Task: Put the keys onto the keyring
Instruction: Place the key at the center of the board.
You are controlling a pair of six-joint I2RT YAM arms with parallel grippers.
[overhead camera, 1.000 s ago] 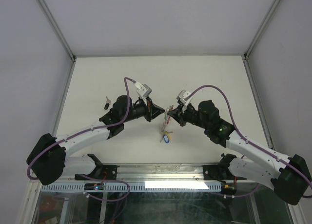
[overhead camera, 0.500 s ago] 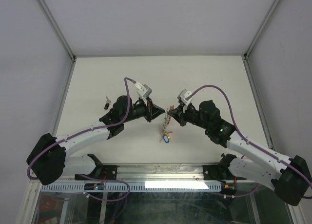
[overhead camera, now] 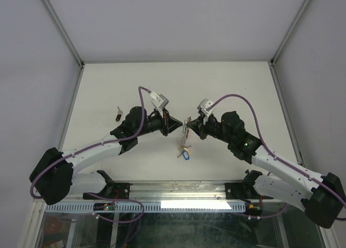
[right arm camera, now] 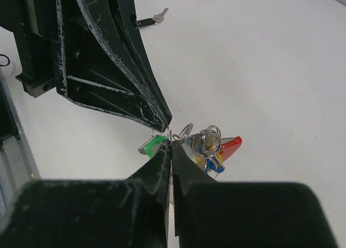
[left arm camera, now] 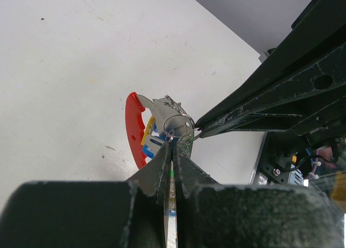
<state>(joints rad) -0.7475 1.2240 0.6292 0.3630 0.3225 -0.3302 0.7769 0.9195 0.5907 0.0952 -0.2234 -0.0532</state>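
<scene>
Nearest our bases, the blue-framed tag (overhead camera: 185, 153) dangles at six o'clock beneath the bunch. Just beyond it the keyring (overhead camera: 185, 130) hangs between the two tips, lifted off the table (overhead camera: 108, 86) as far as we can judge. The left gripper (overhead camera: 175, 125) comes in from nine o'clock, its jaws pressed together on a thin wire loop. The right gripper (overhead camera: 192, 128) comes in from three o'clock, jaws likewise pressed together and pinching a neighbouring loop. From the left wrist we see the red arc (left arm camera: 132, 124) at ten o'clock of the tips, with yellow and blue caps tucked beside it. A green-capped key (right arm camera: 151, 146) sits at nine o'clock of the right tips. Farthest out, at ten o'clock from the bunch, a black-capped key (overhead camera: 119, 115) lies alone on the table.

We judge the bunch light but floppy: the arc, tag and keys will swing. The wire is thin, springy and slick, so it could twist out of a pinch; we would hold the coil itself, not its danglers. The loose key is tiny, flat and hard. We would take it by its blade or cap edges, leaving its eye free.
</scene>
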